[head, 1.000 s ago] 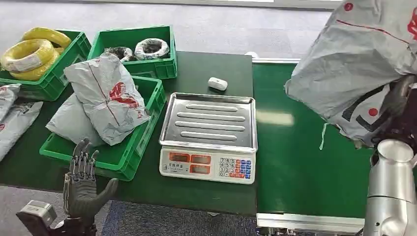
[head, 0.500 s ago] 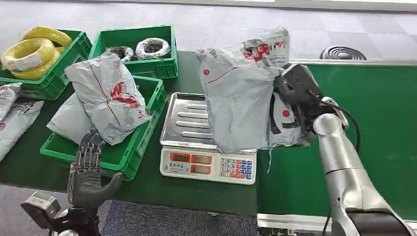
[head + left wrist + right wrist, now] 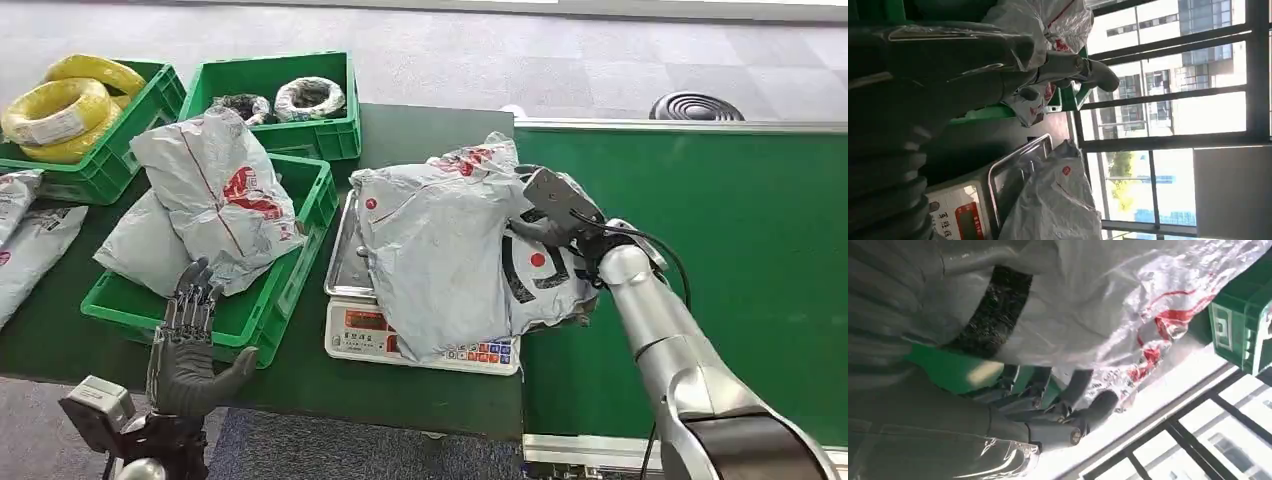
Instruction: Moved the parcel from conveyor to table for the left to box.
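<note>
Nearest, the left hand (image 3: pixel 185 345) stands empty with fingers spread at the table's (image 3: pixel 420 390) front edge, before a green crate (image 3: pixel 255 320). Further back, the right hand (image 3: pixel 555 215) releases the grey parcel (image 3: pixel 440 255), which lies draped over the scale (image 3: pixel 350 325) beside the conveyor (image 3: pixel 760 250).

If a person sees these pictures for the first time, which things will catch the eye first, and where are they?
First comes the grey parcel with red print, lying over the scale in the middle of the dark table, with the right hand on its right side. Next, the green crate to the left holds more grey parcels, and the left hand hovers in front of it, fingers apart. The yellow coils glow at the far left.
</note>
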Controlling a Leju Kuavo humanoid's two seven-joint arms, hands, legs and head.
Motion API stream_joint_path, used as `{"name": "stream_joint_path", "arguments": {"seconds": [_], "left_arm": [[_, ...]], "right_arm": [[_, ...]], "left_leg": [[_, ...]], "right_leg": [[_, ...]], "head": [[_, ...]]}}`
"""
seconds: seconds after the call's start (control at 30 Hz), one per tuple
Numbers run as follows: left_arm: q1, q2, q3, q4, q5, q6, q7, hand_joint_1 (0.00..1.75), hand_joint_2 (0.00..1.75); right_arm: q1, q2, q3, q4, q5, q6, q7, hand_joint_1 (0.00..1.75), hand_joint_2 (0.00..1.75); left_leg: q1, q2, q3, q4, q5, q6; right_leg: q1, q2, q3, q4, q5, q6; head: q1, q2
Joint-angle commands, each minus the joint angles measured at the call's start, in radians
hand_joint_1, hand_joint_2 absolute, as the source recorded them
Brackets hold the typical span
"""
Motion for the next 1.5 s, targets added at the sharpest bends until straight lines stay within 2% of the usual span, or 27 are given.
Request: {"name": "stream_joint_path", "arguments": {"seconds": [0.03,0.23,0.33,0.43,0.53,0.57,0.6,0.67,0.73,0.77,0.83,0.87,0.97,1.07,1.2,1.3,1.43,1.47,1.5], "left_arm": [[-0.027,0.017,-0.027,0.050,-0.044,0.011,0.018,0.00,1.75],[-0.051,0.016,-0.057,0.050,-0.087,0.025,0.043,0.00,1.75],[-0.089,0.029,-0.109,0.061,-0.135,0.038,0.059,0.00,1.75],[-0.165,0.033,-0.202,0.091,-0.205,0.074,0.069,0.00,1.75],[-0.268,0.032,-0.283,0.147,-0.268,0.139,0.101,0.00,1.75],[-0.313,0.025,-0.304,0.183,-0.274,0.141,0.133,0.00,1.75],[-0.356,0.024,-0.328,0.228,-0.293,0.142,0.160,0.00,1.75],[-0.422,0.006,-0.348,0.329,-0.293,0.149,0.174,0.00,1.75],[-0.473,-0.016,-0.377,0.427,-0.329,0.181,0.194,0.00,1.75],[-0.497,-0.025,-0.395,0.476,-0.357,0.208,0.192,0.00,1.75],[-0.559,-0.055,-0.439,0.583,-0.430,0.233,0.233,0.00,1.75],[-0.584,-0.073,-0.450,0.626,-0.454,0.249,0.239,0.00,1.75],[-0.606,-0.090,-0.453,0.661,-0.474,0.267,0.251,0.00,1.75],[-0.606,-0.084,-0.457,0.660,-0.482,0.266,0.252,0.00,1.75],[-0.727,-0.147,-0.504,0.887,-0.671,0.360,0.347,0.00,1.75],[-0.781,-0.173,-0.522,0.998,-0.723,0.380,0.362,0.00,1.75],[-0.847,-0.203,-0.598,1.127,-0.854,0.378,0.476,0.00,1.75],[-0.861,-0.212,-0.616,1.165,-0.882,0.359,0.518,0.52,1.75],[-0.878,-0.219,-0.646,1.207,-0.924,0.329,0.568,1.57,1.75]], "right_arm": [[0.000,0.000,-0.059,-0.012,-0.034,-0.072,-0.039,0.00,1.75],[0.017,-0.010,-0.084,-0.044,-0.051,-0.091,-0.045,0.00,1.75],[0.073,-0.023,-0.087,-0.098,-0.066,-0.108,-0.056,0.00,1.75],[0.216,-0.033,-0.089,-0.248,-0.099,-0.145,-0.106,0.00,1.75],[0.430,-0.031,-0.128,-0.524,-0.165,-0.247,-0.143,0.00,1.75],[0.514,-0.032,-0.146,-0.628,-0.200,-0.320,-0.171,0.00,1.75],[0.588,-0.038,-0.164,-0.706,-0.263,-0.347,-0.192,0.00,1.75],[0.698,-0.054,-0.177,-0.805,-0.330,-0.388,-0.215,0.00,1.75],[0.785,-0.047,-0.189,-0.873,-0.373,-0.427,-0.250,0.00,1.75],[0.823,-0.042,-0.190,-0.899,-0.384,-0.454,-0.264,0.00,1.75],[0.905,-0.011,-0.198,-0.967,-0.424,-0.486,-0.293,0.00,1.75],[0.934,-0.003,-0.191,-0.995,-0.422,-0.499,-0.297,0.00,1.75],[0.949,0.007,-0.182,-1.014,-0.407,-0.518,-0.295,0.00,1.75],[0.937,0.004,-0.182,-1.008,-0.406,-0.522,-0.288,0.00,1.75],[1.014,0.033,-0.176,-1.081,-0.392,-0.517,-0.270,0.00,1.75],[1.012,0.039,-0.157,-1.112,-0.427,-0.499,-0.294,0.00,1.75],[1.006,0.043,-0.145,-1.132,-0.415,-0.516,-0.300,0.00,1.75],[1.003,0.044,-0.138,-1.125,-0.419,-0.507,-0.298,0.00,1.75],[0.996,0.048,-0.134,-1.116,-0.422,-0.504,-0.302,0.00,1.75]], "left_leg": [[0.000,0.000,0.000,-0.001,0.001,0.001],[-0.001,-0.002,-0.001,-0.001,0.001,0.001],[0.000,-0.001,0.000,-0.001,0.001,0.000],[0.000,-0.006,0.000,-0.002,0.003,0.000],[0.001,-0.009,0.001,-0.002,0.002,0.000],[0.001,-0.008,0.000,-0.001,0.002,0.000],[0.001,-0.011,0.000,-0.002,0.003,0.000],[0.001,-0.016,0.000,-0.003,0.003,0.001],[0.000,-0.016,-0.001,-0.001,0.002,0.000],[0.000,-0.021,-0.001,-0.002,0.003,0.001],[0.000,-0.014,-0.002,-0.001,0.002,0.001],[0.000,-0.018,-0.002,-0.002,0.002,0.001],[0.000,-0.016,-0.002,-0.001,0.002,0.000],[0.000,-0.007,-0.003,0.000,0.000,0.000],[0.000,-0.009,-0.002,0.000,0.001,0.000],[0.000,-0.013,-0.003,0.000,0.003,0.001],[0.000,-0.006,-0.003,0.000,0.001,0.001],[0.000,-0.004,-0.002,0.001,0.000,0.001],[0.000,-0.005,-0.002,0.000,0.001,0.001]], "right_leg": [[0.000,-0.001,0.000,-0.001,0.001,-0.001],[0.000,-0.002,0.000,-0.001,0.001,0.000],[0.000,-0.001,0.000,-0.001,0.001,0.000],[0.000,-0.006,0.002,-0.003,0.001,-0.001],[0.001,-0.010,0.004,-0.004,0.000,-0.001],[0.001,-0.008,0.003,-0.003,0.000,-0.001],[0.001,-0.012,0.004,-0.004,0.000,-0.001],[0.001,-0.016,0.005,-0.005,0.000,-0.001],[0.000,-0.014,0.003,-0.003,-0.001,0.000],[0.001,-0.019,0.005,-0.005,-0.001,0.000],[0.000,-0.013,0.002,-0.002,-0.001,0.000],[0.000,-0.017,0.004,-0.003,-0.001,0.000],[0.000,-0.016,0.002,-0.003,-0.001,-0.001],[0.000,-0.007,-0.001,-0.001,0.000,0.000],[0.000,-0.009,0.000,-0.001,-0.001,-0.001],[0.000,-0.013,0.000,-0.002,0.000,-0.001],[-0.001,-0.006,-0.001,-0.001,0.001,-0.001],[-0.001,-0.004,-0.001,-0.001,0.000,0.000],[0.000,-0.005,0.000,-0.002,0.000,0.000]], "head": [[0.000,0.000],[0.000,0.000],[0.000,0.000],[0.000,0.000],[0.000,0.000],[-0.001,0.000],[0.000,0.000],[-0.001,0.000],[0.000,0.000],[0.000,0.000],[0.000,0.000],[0.000,0.000],[0.000,0.000],[-0.001,0.000],[0.000,0.000],[-0.001,0.000],[-0.001,0.000],[0.000,0.000],[0.000,0.000]]}}
